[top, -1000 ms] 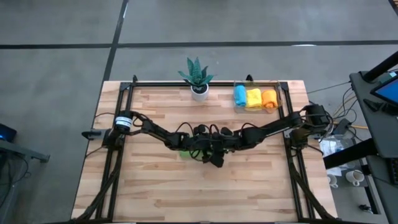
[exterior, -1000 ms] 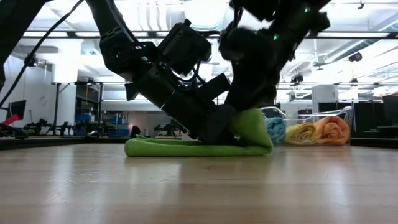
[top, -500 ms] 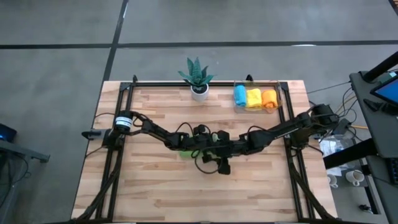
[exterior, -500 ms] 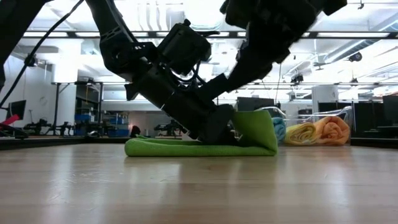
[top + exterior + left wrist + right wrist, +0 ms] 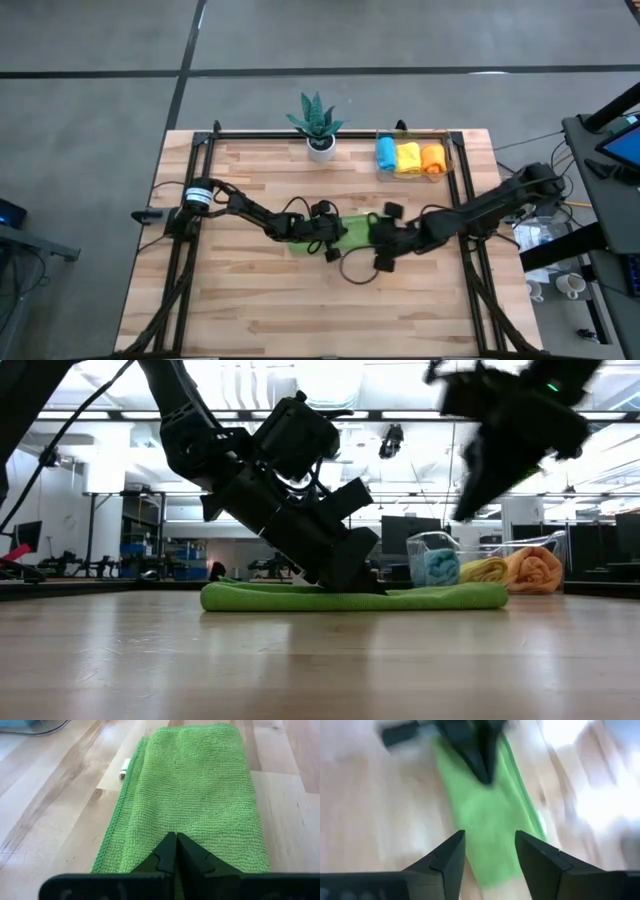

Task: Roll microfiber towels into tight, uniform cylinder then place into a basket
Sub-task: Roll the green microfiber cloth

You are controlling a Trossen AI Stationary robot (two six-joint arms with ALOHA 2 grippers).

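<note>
Green towel [image 5: 350, 232] lies flat as a folded strip mid-table. Left gripper [image 5: 176, 851] presses down near the towel's middle, fingers closed together, nothing between them. Right gripper [image 5: 489, 851] hovers above one end, fingers apart, empty. Basket [image 5: 447, 141] at the far right edge holds blue, yellow and orange rolls.
</note>
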